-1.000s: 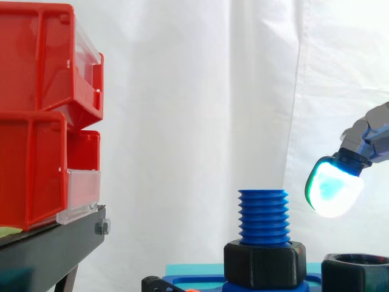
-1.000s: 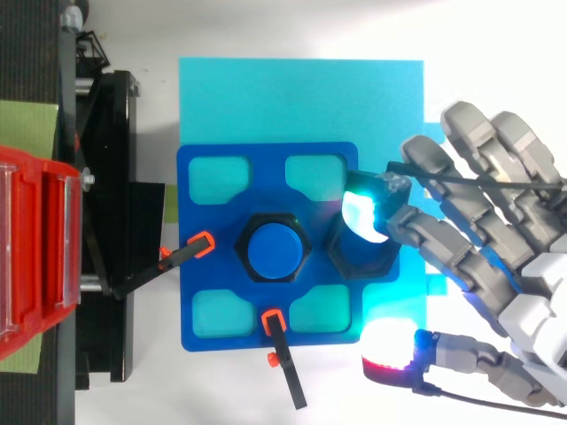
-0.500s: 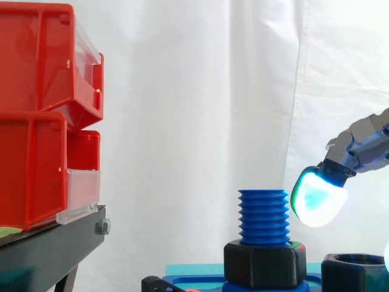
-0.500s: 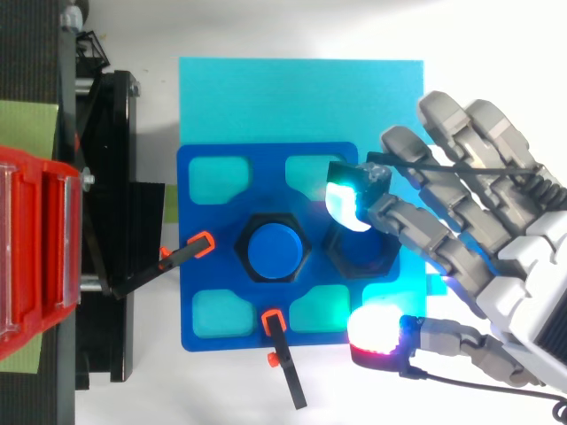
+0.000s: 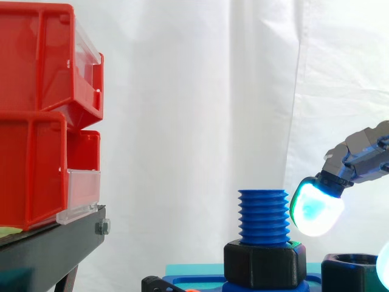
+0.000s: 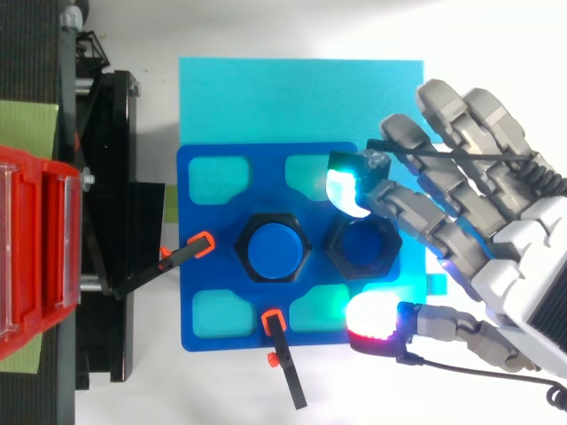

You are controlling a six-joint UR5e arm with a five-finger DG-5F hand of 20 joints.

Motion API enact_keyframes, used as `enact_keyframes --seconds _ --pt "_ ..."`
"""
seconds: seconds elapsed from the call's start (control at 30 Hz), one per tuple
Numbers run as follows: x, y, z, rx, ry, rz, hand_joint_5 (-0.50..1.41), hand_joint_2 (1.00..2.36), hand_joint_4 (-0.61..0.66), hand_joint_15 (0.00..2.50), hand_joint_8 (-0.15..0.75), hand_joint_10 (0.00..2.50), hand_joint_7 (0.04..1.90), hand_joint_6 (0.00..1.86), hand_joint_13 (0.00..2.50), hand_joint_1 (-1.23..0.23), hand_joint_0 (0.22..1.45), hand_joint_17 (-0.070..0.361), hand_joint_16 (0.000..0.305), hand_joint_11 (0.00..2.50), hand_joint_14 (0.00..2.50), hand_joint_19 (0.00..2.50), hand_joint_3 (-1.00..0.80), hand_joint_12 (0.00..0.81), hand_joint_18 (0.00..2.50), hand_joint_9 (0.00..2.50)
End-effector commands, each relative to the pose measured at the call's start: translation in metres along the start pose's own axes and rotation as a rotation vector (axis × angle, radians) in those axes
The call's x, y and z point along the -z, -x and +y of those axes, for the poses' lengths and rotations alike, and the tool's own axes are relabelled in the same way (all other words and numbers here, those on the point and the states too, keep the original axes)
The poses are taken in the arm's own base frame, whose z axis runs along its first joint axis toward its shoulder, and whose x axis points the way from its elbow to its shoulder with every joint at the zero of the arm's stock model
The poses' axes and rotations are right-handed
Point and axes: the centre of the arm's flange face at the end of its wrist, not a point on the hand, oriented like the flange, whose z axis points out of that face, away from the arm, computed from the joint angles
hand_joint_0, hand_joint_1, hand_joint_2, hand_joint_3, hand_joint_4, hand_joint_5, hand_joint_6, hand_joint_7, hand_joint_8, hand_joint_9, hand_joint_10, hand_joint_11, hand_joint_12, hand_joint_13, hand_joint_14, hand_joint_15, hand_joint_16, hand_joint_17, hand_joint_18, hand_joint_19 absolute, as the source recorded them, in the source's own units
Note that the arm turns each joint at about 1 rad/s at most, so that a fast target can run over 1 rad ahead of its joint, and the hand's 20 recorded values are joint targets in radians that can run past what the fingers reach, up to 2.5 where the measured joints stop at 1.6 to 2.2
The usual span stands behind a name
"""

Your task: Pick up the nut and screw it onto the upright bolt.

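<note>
lowered closer, the hand (image 6: 496, 261) hangs released over the nut (image 5: 349, 275) seated in the blue tray (image 6: 266, 168).

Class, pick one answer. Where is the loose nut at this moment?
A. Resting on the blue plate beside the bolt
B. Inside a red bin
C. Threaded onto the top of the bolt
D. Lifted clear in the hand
A: the nut sits on the blue plate next to the bolt, while the hand is open around it with no grasp closed yet.
</note>
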Motion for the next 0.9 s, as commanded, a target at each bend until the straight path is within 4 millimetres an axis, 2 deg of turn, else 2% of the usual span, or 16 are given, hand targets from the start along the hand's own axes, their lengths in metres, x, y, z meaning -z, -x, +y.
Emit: enact_keyframes --seconds 0.0,0.17,0.43,0.87 --pt "0.0 0.0 -0.001 -0.011 -0.011 0.001 -0.26 1.0 0.23 0.0 0.283 0.0 0.69 0.5 0.14 -0.72 0.43 0.104 0.046 0.0 0.0 0.0 -0.5 0.379 0.0 0.25" --pt "0.003 -0.002 -0.005 -0.026 -0.052 0.01 -0.26 1.0 0.23 0.0 0.283 0.0 0.69 0.5 0.13 -0.72 0.42 0.105 0.047 0.0 0.0 0.0 -0.5 0.38 0.0 0.25" --pt "0.012 -0.002 -0.001 -0.028 -0.094 0.014 -0.26 1.0 0.23 0.0 0.286 0.0 0.69 0.5 0.13 -0.7 0.42 0.107 0.048 0.0 0.0 0.0 -0.5 0.384 0.0 0.25" --pt "0.016 -0.002 0.004 -0.042 -0.083 0.014 -0.26 1.0 0.24 0.0 0.287 0.0 0.69 0.5 0.13 -0.69 0.41 0.108 0.048 0.0 0.0 0.0 -0.5 0.388 0.0 0.25"
